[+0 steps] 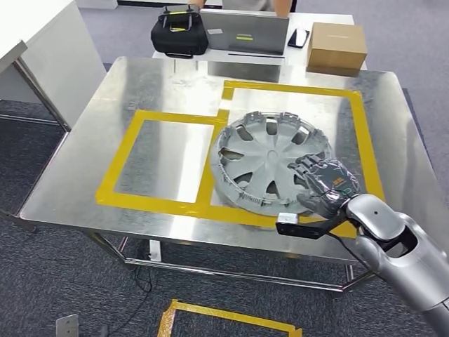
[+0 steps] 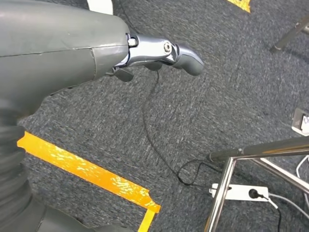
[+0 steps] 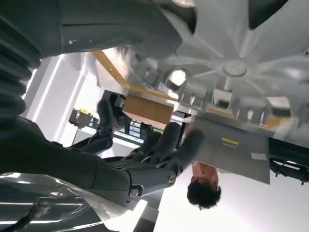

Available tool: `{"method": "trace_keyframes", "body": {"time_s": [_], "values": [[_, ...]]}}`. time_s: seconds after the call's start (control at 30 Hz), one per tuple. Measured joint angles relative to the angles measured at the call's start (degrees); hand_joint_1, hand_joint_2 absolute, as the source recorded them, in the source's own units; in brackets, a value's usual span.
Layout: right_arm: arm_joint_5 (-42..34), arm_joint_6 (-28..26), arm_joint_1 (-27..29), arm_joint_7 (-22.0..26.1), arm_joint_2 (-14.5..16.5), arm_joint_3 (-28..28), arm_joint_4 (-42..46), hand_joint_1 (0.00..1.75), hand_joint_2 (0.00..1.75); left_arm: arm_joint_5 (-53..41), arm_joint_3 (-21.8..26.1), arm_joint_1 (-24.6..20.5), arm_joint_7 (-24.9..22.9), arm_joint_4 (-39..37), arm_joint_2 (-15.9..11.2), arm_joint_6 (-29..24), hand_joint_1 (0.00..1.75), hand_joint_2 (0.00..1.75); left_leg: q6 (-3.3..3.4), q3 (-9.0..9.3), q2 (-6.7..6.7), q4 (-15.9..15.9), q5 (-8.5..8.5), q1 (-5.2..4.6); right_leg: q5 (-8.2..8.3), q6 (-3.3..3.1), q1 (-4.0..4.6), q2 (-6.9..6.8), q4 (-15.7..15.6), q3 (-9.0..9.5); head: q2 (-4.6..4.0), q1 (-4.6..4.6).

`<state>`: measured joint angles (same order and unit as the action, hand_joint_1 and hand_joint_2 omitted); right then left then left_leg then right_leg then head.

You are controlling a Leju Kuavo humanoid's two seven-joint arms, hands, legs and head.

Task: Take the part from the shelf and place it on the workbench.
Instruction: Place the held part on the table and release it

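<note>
Placing step, near its end. Hubcap (image 1: 270, 158) on the steel workbench (image 1: 158, 91), inside the right-hand square of yellow tape (image 1: 297, 90), near edge apparently tilted. Right hand (image 1: 324, 184) at its rim, fingers spread, seemingly letting go. Left hand (image 2: 160, 53) hanging, curled, holding nothing. Next: withdraw cleanly without dragging it.

The right arm (image 1: 402, 246) is showing a smooth silver shell, with a black camera bar (image 1: 302, 226) and thin cable at its wrist. The right hand (image 1: 325, 184) is wearing dark plating with small coloured marks. The left hand (image 2: 109, 53) is showing grey covers, a ribbed cuff, polished metal links and screws.
</note>
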<state>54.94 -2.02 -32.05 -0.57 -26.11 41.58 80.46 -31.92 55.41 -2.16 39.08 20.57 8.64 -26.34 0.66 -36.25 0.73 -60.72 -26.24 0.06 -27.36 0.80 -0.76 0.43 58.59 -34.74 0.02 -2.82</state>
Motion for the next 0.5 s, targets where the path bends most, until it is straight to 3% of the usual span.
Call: {"method": "trace_keyframes", "body": {"time_s": [0.13, 0.2, 0.27, 0.33, 0.37, 0.4, 0.43, 0.5], "values": [[-1.28, -1.99, 0.9, -0.61, -0.12, -0.21, 0.22, 0.0, 0.0, -0.22, 0.11, 0.08, 0.0, 0.0, 0.13, -1.22, 0.0, 0.0, 0.73, 1.06, -0.06, 1.95, 0.13, -0.14, -0.23, 1.21, -0.07, -0.1, -0.01, -0.06, 0.01, 0.02], [-2.99, -2.16, 1.4, -0.59, -0.12, -0.49, 0.34, 0.0, 0.0, -0.39, 0.2, -0.01, -0.03, 0.0, 0.27, -1.86, 0.0, 0.0, 1.35, 1.33, -0.13, 2.52, 0.57, 0.13, -2.31, 1.65, -0.12, -0.11, 2.87, -1.46, 0.01, 0.18], [-5.55, -1.8, 2.25, -0.38, -0.12, -0.97, 0.34, 0.0, 0.0, -0.48, 0.38, -0.11, -0.1, -0.01, 0.35, -2.43, 0.0, 0.0, 1.65, 1.35, -0.16, 2.63, 0.72, 0.18, -5.9, 1.93, -0.21, -0.13, 9.83, -4.56, 0.0, 0.31], [-7.94, -1.16, 3.48, 0.1, -0.11, -1.58, 0.33, 0.0, 0.0, -0.52, 0.61, -0.09, -0.15, -0.02, 0.42, -2.73, 0.0, 0.0, 1.69, 1.33, -0.16, 2.57, 0.71, 0.17, -7.38, 2.2, -0.27, -0.14, 14.9, -6.81, 0.0, 0.31], [-8.82, -0.89, 3.94, 0.33, -0.1, -1.85, 0.33, 0.0, 0.0, -0.54, 0.71, -0.08, -0.16, -0.02, 0.44, -2.81, 0.0, 0.0, 1.67, 1.33, -0.15, 2.52, 0.7, 0.18, -6.6, 2.3, -0.32, -0.17, 14.52, -6.58, 0.0, 0.32], [-9.69, -0.69, 4.23, 0.53, -0.09, -2.12, 0.36, 0.0, 0.0, -0.57, 0.78, -0.08, -0.16, -0.02, 0.47, -2.87, 0.0, 0.0, 1.61, 1.34, -0.15, 2.45, 0.66, 0.19, -4.99, 2.35, -0.39, -0.23, 12.01, -5.27, 0.0, 0.31], [-10.74, -0.55, 4.46, 0.68, -0.06, -2.44, 0.47, 0.0, 0.0, -0.61, 0.87, -0.12, -0.16, -0.02, 0.48, -2.91, 0.0, 0.0, 1.48, 1.34, -0.15, 2.32, 0.59, 0.2, -3.18, 2.38, -0.47, -0.34, 8.08, -3.21, 0.0, 0.31], [-14.29, -0.48, 5.23, 1.14, 0.23, -3.56, 0.91, 0.0, 0.0, -0.79, 1.1, -0.18, -0.15, -0.02, 0.5, -3.01, 0.0, 0.0, 0.93, 1.22, -0.12, 1.93, 0.37, 0.01, -1.28, 2.11, -0.4, -0.47, 1.48, 0.53, 0.0, 0.27]]}}
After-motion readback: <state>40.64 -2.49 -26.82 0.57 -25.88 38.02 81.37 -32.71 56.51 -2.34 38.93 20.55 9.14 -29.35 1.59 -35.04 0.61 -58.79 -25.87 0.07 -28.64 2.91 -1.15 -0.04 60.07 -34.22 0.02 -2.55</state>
